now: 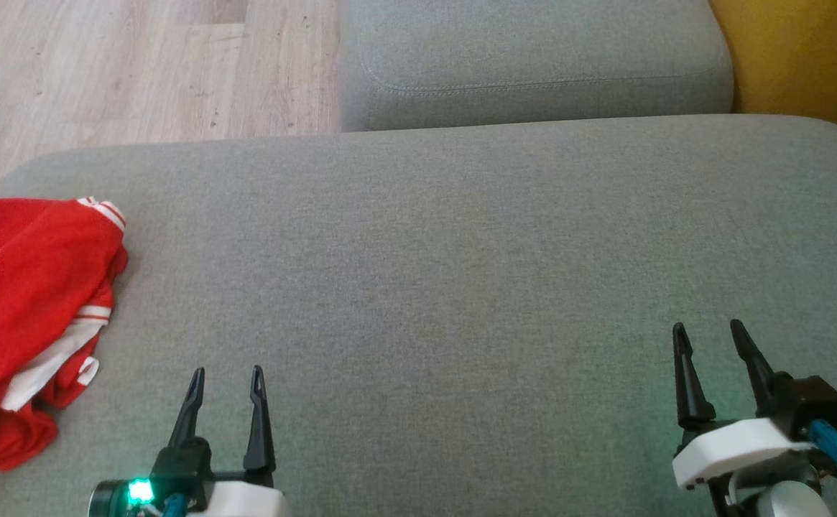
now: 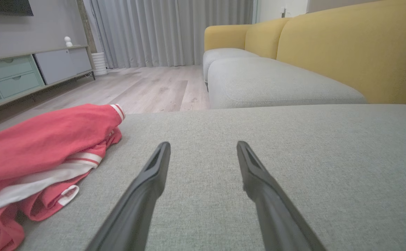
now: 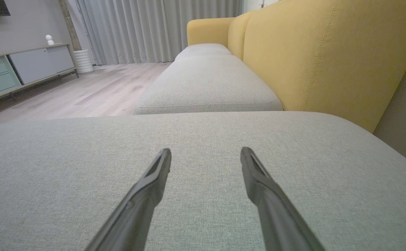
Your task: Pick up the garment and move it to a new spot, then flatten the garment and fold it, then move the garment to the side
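Note:
A red garment [image 1: 23,309] with white striped trim lies bunched at the left edge of the grey cushion [image 1: 461,273]; the left wrist view has the garment [image 2: 39,153] at its left side. My left gripper [image 1: 228,377] hovers open just right of it, nothing between its fingers; in its own view the left gripper [image 2: 203,146] points over bare cushion. At the lower right my right gripper [image 1: 709,332] is open and empty over bare fabric, far from the garment, and the right gripper [image 3: 205,152] looks along the cushion.
A second grey seat cushion [image 1: 533,64] lies beyond the first, with a yellow backrest [image 1: 806,57] at the right. Wooden floor [image 1: 138,64] lies past the cushion's far left edge. A low cabinet [image 2: 21,73] and grey curtains [image 2: 175,31] stand across the room.

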